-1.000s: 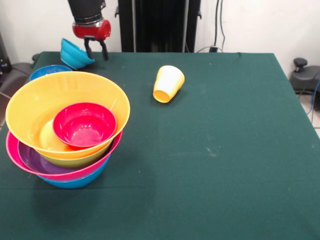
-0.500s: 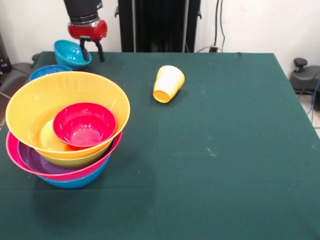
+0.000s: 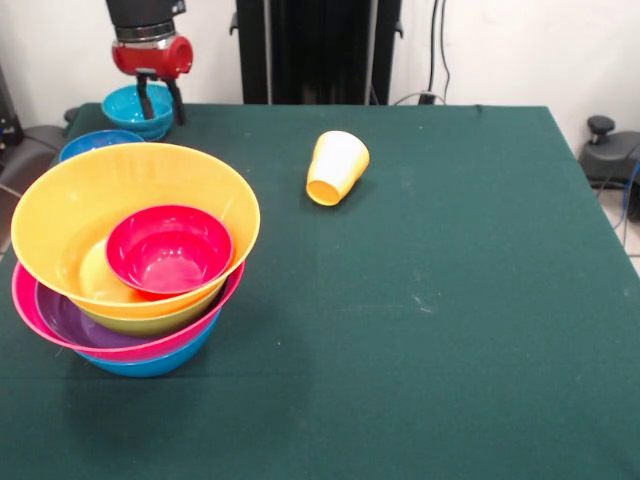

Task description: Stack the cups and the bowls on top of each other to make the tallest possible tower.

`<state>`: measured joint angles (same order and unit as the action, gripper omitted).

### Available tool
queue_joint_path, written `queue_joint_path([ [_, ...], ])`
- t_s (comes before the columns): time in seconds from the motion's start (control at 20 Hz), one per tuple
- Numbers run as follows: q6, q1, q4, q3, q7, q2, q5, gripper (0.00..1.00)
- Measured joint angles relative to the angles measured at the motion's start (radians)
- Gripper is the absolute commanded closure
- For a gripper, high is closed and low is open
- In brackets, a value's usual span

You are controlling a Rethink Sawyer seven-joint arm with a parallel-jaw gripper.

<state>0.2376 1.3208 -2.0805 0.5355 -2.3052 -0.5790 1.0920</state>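
Only the front view to go on here, so we work from that.

The tower (image 3: 130, 270) sits at the left edge of the green table (image 3: 420, 330), and it makes sense as a nest: a blue bowl (image 3: 150, 362) at the bottom, then the pink bowl (image 3: 30, 300), the purple bowl (image 3: 75, 322), the big orange bowl (image 3: 135, 215) on top, and the small red bowl (image 3: 168, 250) resting inside it, off to one side. The widest bowl sits near the top, and the tower ends up wider than tall. There's a yellowish patch under the red bowl that we can't identify.

The yellow-orange cup (image 3: 337, 167) lies on its side, well apart from the tower, mouth away from us. We'd guess it needs standing up or flipping before it can add height. Another blue bowl (image 3: 95, 144) peeks out just behind the orange rim.

The gripper (image 3: 160, 100) hangs at the far left corner with its two dark fingers (image 3: 146, 100) a little apart, straddling the right rim of the light blue bowl (image 3: 135, 108). The bowl looks level and down on the table. The fingers don't pinch that rim, they just sit around it.
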Motion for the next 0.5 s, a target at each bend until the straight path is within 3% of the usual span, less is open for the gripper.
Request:
queue_joint_path([
  [0.15,0.0,0.008,0.008,0.003,0.001,0.003,0.0,0.0],
  [0.2,0.0,0.015,0.013,0.002,0.001,0.009,0.0,1.0],
  [0.5,0.001,0.021,0.014,0.003,0.003,0.01,0.0,1.0],
])
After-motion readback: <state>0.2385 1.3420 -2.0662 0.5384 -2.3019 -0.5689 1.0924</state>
